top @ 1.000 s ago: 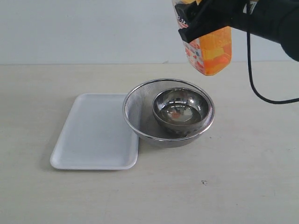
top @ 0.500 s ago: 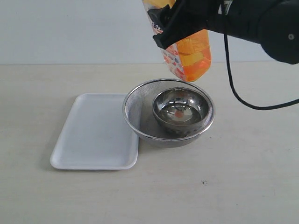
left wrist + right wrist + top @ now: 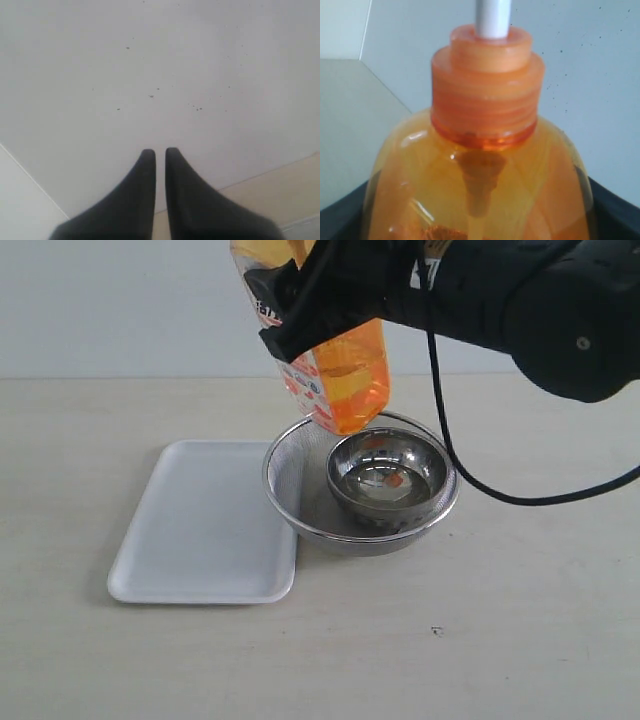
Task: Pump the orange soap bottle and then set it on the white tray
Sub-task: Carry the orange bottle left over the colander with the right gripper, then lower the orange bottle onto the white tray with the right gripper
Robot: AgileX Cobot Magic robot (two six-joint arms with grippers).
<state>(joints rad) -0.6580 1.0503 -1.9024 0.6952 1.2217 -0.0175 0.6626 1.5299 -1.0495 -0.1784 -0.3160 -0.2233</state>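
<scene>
The orange soap bottle (image 3: 348,380) hangs tilted in the air, its base just above the back left rim of the mesh strainer. My right gripper (image 3: 330,295) is shut on its upper body. In the right wrist view the bottle (image 3: 485,165) fills the picture, with its orange collar and white stem on top and the dark fingers (image 3: 615,210) at its sides; the pump head is out of view. The white tray (image 3: 190,530) lies flat left of the strainer, with nothing on it. My left gripper (image 3: 160,152) points at a pale wall, its fingers nearly touching and holding nothing.
A round metal mesh strainer (image 3: 300,455) stands against the tray's right edge, with a steel bowl (image 3: 385,475) inside it. A black cable (image 3: 470,480) hangs from the right arm in front of the strainer's right rim. Bare tabletop lies in front and to the right.
My right arm has carried the bottle leftward and a little lower, from the upper right to above the strainer's back left rim. The tray, strainer and bowl have not moved.
</scene>
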